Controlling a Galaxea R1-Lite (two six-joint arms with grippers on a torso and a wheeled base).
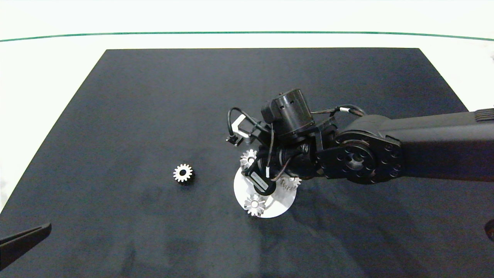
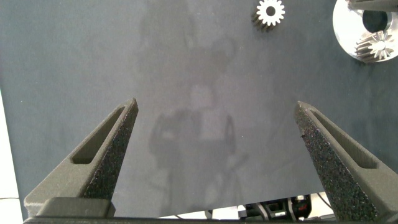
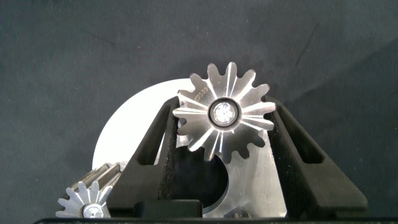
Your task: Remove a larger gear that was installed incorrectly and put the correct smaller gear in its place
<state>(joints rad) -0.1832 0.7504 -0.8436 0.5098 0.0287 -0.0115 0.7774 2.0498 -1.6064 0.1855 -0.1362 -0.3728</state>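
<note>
Right hand (image 3: 222,134) clasps larger gear (image 3: 224,113) (over white disc (image 3: 124,134)).

larger gear (image 3: 224,114): silver, long pointed teeth, dark flanks, shiny pin showing in its centre bore. Sits on the round white base plate (image 3: 127,134), face up toward the wrist camera, between the right gripper (image 3: 222,124) fingers, which close against its teeth on both sides (in the head view the arm hides only a part of it).

smaller gear (image 1: 183,173): silver face, black flanks, short stubby teeth, dark bore. Lies flat on the black mat (image 1: 115,116), well apart from the plate, out toward the left arm's side.
</note>
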